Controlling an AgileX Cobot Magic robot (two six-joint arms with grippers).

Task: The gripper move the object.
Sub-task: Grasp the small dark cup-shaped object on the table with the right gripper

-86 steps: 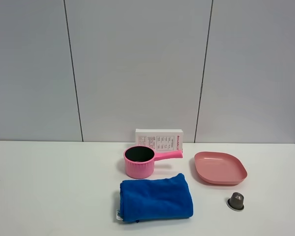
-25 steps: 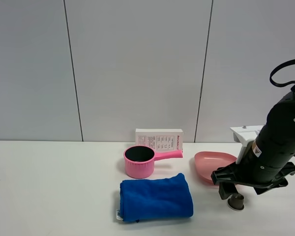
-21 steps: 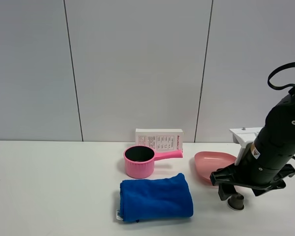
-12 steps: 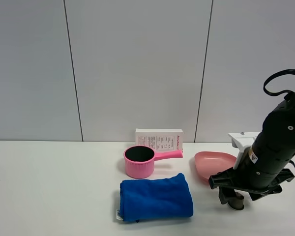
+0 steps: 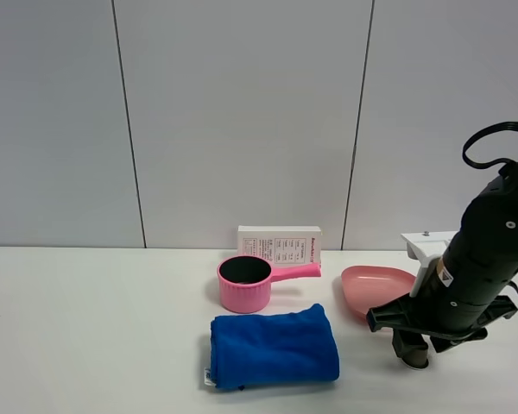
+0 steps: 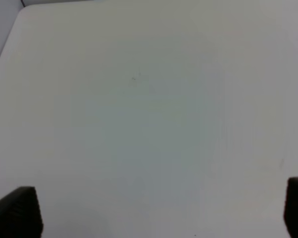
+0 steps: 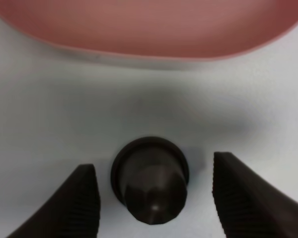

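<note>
Grey wall panels (image 5: 242, 112) stand behind a white table (image 5: 95, 328). In the high view it carries a pink saucepan (image 5: 244, 285), a white box (image 5: 279, 244) behind the pan, a blue cloth (image 5: 274, 347) in front, and a pink plate (image 5: 375, 289) off to the right. The right gripper (image 5: 412, 352) is down at table level just in front of the plate. A few seconds ago no arm was in view, and a second ago its fingers hung above the coffee capsule (image 7: 151, 183). Now they are drawing closer together around it. The capsule has not shifted from its spot near the plate's front edge.

The left wrist view shows only bare tabletop. The left gripper (image 6: 156, 213) has its dark fingertips (image 6: 17, 210) spread wide at the frame's corners, holding nothing (this arm looks idle for now).

The right wrist view settles the matter. The capsule sits upside down on its flanged rim, between the two ribbed fingers (image 7: 84, 198), with the plate's rim just beyond. Table shows on either side of it, so the jaws are parted and not yet touching it. The descent looks finished, and closing on the capsule is the step now under way before it can be moved.
</note>
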